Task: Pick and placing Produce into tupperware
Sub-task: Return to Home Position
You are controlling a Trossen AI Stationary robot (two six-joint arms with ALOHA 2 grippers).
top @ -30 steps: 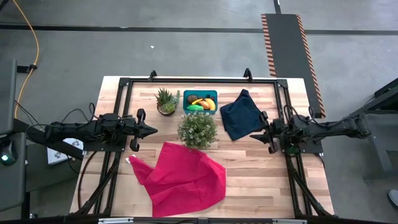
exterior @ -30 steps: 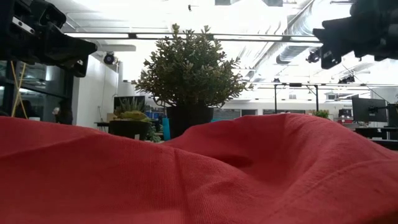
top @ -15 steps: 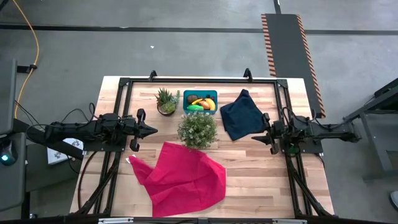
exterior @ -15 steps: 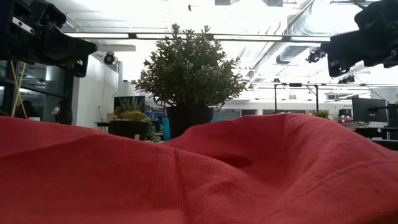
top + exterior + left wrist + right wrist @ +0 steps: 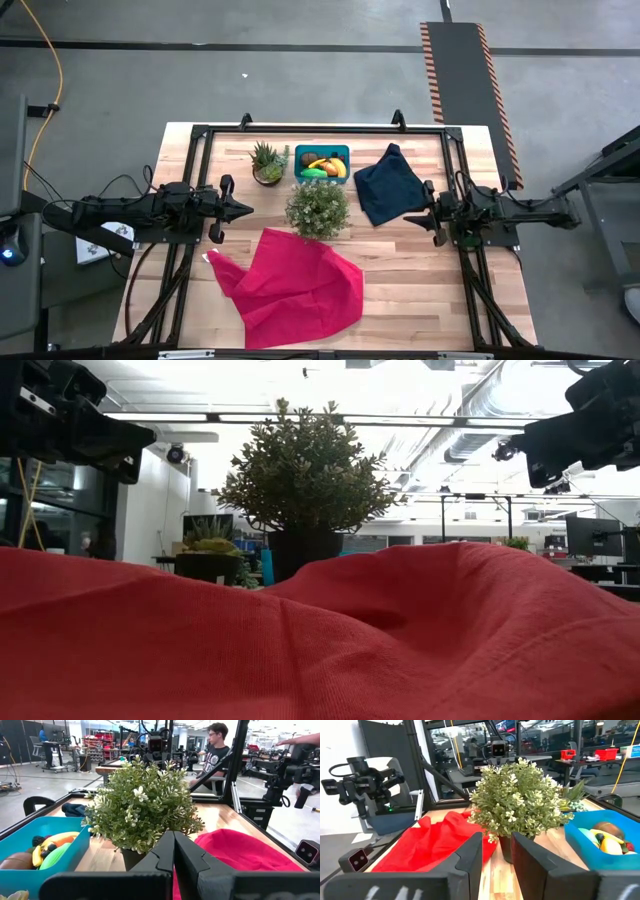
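Produce (image 5: 325,165) sits in the tupperware (image 5: 322,148). Left gripper (image 5: 248,209) is closed and empty, right gripper (image 5: 408,217) slightly apart, empty too. Only risk I see: the right one snagging the navy cloth (image 5: 385,187) heading home.

Robotics lab, concrete floor (image 5: 300,80), ceiling ducts (image 5: 470,430), background workbenches (image 5: 107,769)

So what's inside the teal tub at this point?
The teal tub holds a yellow banana, a brown oval, a green piece and dark bits. Anything beneath them is covered.
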